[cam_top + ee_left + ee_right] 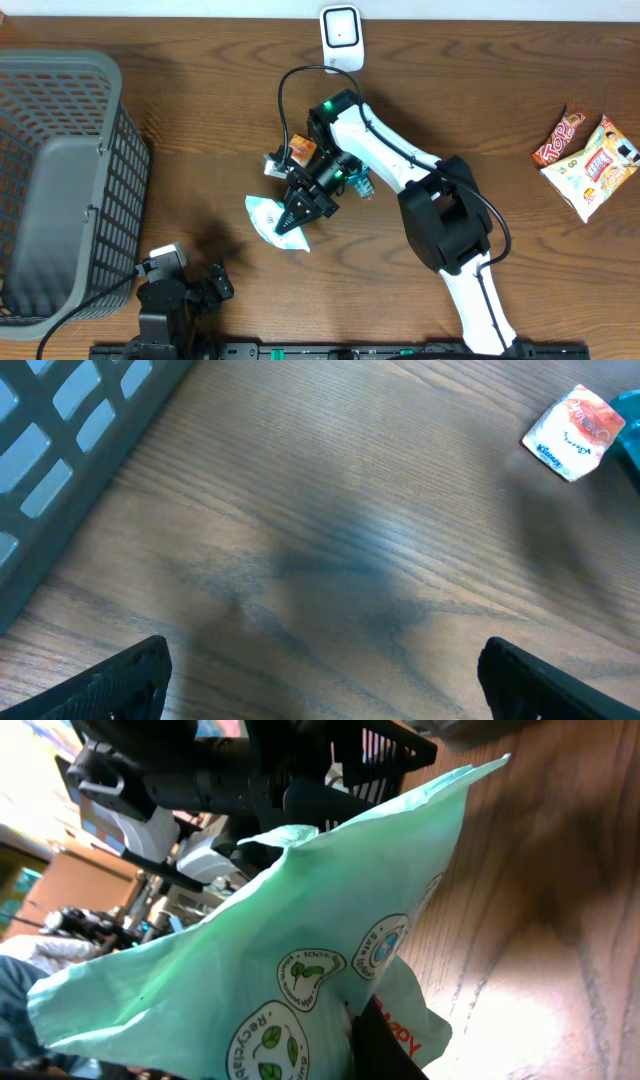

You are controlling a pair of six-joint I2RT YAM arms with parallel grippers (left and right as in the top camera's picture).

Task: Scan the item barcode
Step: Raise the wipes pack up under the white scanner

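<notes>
My right gripper (303, 205) clamps a pale green packet (272, 222), well short of the scanner (340, 35).
Next I must turn its barcode toward the scanner; my left gripper (335, 680) gapes wide.

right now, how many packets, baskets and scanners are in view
packets: 5 (green-white pouch in the right gripper, orange packet, teal packet, red packet, yellow packet)
basket: 1
scanner: 1
total: 7

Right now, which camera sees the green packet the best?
The right wrist view: the green packet fills it, round printed badges clear, pinched by the right gripper. Overhead shows it small beneath that gripper. The left wrist view shows a distant orange-white packet, which may be a different one.
</notes>
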